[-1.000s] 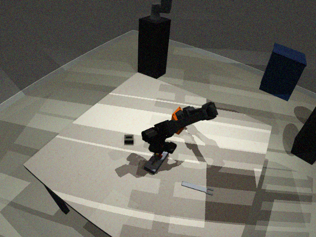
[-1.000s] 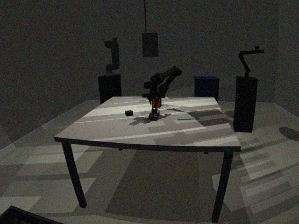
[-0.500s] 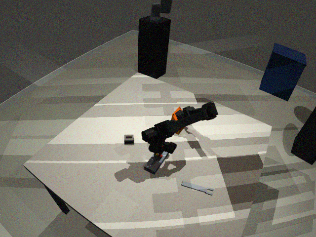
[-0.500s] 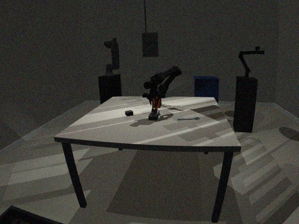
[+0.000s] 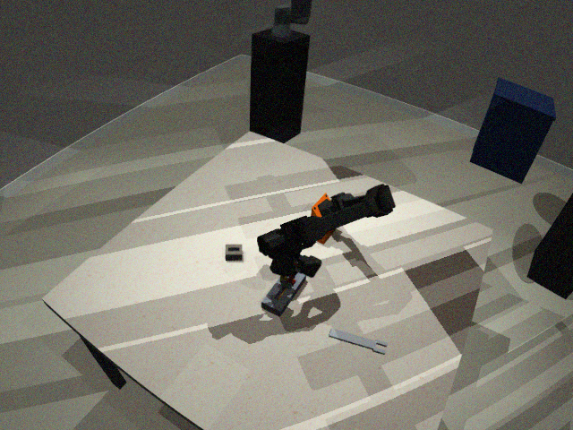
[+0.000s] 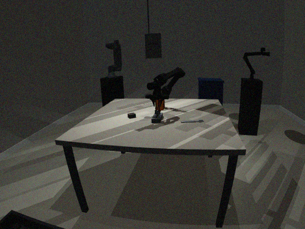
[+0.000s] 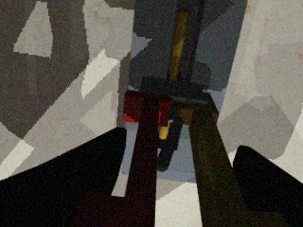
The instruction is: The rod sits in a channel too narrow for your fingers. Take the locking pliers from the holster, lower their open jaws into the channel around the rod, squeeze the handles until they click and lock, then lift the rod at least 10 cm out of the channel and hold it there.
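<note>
The grey block [image 5: 271,305] [image 6: 155,121] [image 7: 222,52] lies on the table. The brass-coloured rod [image 5: 281,293] [image 7: 177,43] lies in its narrow channel. The locking pliers [image 5: 287,280] [image 6: 157,112] [image 7: 143,161] stand upright over the block, one handle dark red, the other dark yellow. Their dark head crosses above the rod in the wrist view. The jaws below it are hidden, so I cannot tell how they sit on the rod or whether they are locked. My gripper [image 7: 181,147] points down and is shut on the handles, one black finger outside each.
A small box with a slot [image 5: 234,253] [image 6: 131,115], perhaps the holster, stands left of the block. A flat forked grey bar [image 5: 356,339] [image 6: 192,121] lies to the right. An orange part [image 5: 324,236] [image 6: 161,106] stands behind, below my arm. Striped shadows cross the table.
</note>
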{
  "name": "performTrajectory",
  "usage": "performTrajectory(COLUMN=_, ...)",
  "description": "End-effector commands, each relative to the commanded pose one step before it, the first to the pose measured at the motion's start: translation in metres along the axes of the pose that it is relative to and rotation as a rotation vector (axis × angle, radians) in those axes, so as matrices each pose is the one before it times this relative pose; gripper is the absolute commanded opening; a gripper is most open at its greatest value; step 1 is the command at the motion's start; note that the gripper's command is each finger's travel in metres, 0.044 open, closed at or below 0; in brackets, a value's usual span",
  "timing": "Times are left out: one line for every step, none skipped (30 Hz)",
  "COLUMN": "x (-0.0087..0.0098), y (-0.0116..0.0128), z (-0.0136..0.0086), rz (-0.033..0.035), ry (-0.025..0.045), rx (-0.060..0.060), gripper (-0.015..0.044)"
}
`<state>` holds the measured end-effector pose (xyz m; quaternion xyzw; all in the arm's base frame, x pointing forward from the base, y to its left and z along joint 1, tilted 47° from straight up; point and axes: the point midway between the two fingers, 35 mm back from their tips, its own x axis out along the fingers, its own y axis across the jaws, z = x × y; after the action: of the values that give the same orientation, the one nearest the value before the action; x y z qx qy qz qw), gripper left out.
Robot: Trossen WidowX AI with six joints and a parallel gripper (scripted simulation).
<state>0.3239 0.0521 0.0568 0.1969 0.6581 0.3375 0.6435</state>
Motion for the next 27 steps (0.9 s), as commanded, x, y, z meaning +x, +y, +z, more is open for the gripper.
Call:
performTrajectory(x=-0.00913, y=0.00239, z=0.00252, rz=0.00201, ry=-0.01611, rx=-0.0059, gripper=0.0104)
performTrajectory(x=-0.00111, y=0.0002, z=0.0, rz=-0.00079, ry=0.00007, rx=-0.0001, gripper=0.0104)
performTrajectory(x=-0.00111, y=0.00021, z=-0.00001, rz=-0.00079, ry=0.00007, rx=-0.0001, gripper=0.0104)
performTrajectory(x=-0.00111, y=0.00021, z=-0.00001, rz=-0.00078, ry=0.00007, rx=-0.0001, gripper=0.0104)
performTrajectory(x=-0.00111, y=0.00021, z=-0.00002, rz=-0.00078, ry=0.00008, rx=-0.0001, gripper=0.0104)
performTrajectory(x=-0.00111, y=0.00021, z=-0.00002, rz=-0.00078, ry=0.00008, rx=-0.0001, gripper=0.0104)
performTrajectory(x=-0.00111, y=0.00021, z=-0.00003, rz=-0.00078, ry=0.00008, rx=-0.0001, gripper=0.0104)
performTrajectory(x=-0.00111, y=0.00021, z=-0.00003, rz=-0.00077, ry=0.00009, rx=-0.0001, gripper=0.0104)
performTrajectory(x=-0.00111, y=0.00021, z=-0.00004, rz=-0.00077, ry=0.00009, rx=-0.0001, gripper=0.0104)
performTrajectory(x=-0.00111, y=0.00022, z=-0.00004, rz=-0.00077, ry=0.00009, rx=-0.0001, gripper=0.0104)
performTrajectory(x=-0.00111, y=0.00022, z=-0.00004, rz=-0.00076, ry=0.0001, rx=-0.0001, gripper=0.0104)
performTrajectory(x=-0.00111, y=0.00022, z=-0.00005, rz=-0.00076, ry=0.0001, rx=-0.0001, gripper=0.0104)
performTrajectory(x=-0.00111, y=0.00022, z=-0.00005, rz=-0.00076, ry=0.0001, rx=-0.0001, gripper=0.0104)
performTrajectory(x=-0.00111, y=0.00022, z=-0.00006, rz=-0.00076, ry=0.0001, rx=-0.0001, gripper=0.0104)
performTrajectory(x=-0.00111, y=0.00022, z=-0.00006, rz=-0.00075, ry=0.00011, rx=-0.0001, gripper=0.0104)
performTrajectory(x=-0.00111, y=0.00023, z=-0.00007, rz=-0.00075, ry=0.00011, rx=-0.0001, gripper=0.0104)
performTrajectory(x=-0.00111, y=0.00023, z=-0.00007, rz=-0.00075, ry=0.00011, rx=-0.0001, gripper=0.0104)
performTrajectory(x=-0.00111, y=0.00023, z=-0.00008, rz=-0.00075, ry=0.00012, rx=-0.0001, gripper=0.0104)
performTrajectory(x=-0.00111, y=0.00023, z=-0.00008, rz=-0.00074, ry=0.00012, rx=-0.0001, gripper=0.0104)
performTrajectory(x=-0.00111, y=0.00023, z=-0.00009, rz=-0.00074, ry=0.00012, rx=-0.0001, gripper=0.0104)
performTrajectory(x=-0.00092, y=0.00019, z=-0.00008, rz=-0.00061, ry=0.0001, rx=-0.0001, gripper=0.0104)
performTrajectory(x=-0.00055, y=0.00012, z=-0.00005, rz=-0.00037, ry=0.00006, rx=0.0, gripper=0.0104)
performTrajectory(x=-0.00018, y=0.00004, z=-0.00002, rz=-0.00012, ry=0.00002, rx=0.0, gripper=0.0104)
performTrajectory(x=-0.00019, y=-0.00004, z=0.00011, rz=-0.00003, ry=-0.00116, rx=0.0001, gripper=0.0104)
performTrajectory(x=-0.00056, y=-0.00012, z=0.00032, rz=-0.00008, ry=-0.00349, rx=0.0004, gripper=0.0104)
performTrajectory(x=-0.00093, y=-0.0002, z=0.00054, rz=-0.00012, ry=-0.00581, rx=0.0007, gripper=0.0104)
performTrajectory(x=-0.00113, y=-0.00024, z=0.00065, rz=-0.00015, ry=-0.00697, rx=0.0008, gripper=0.0104)
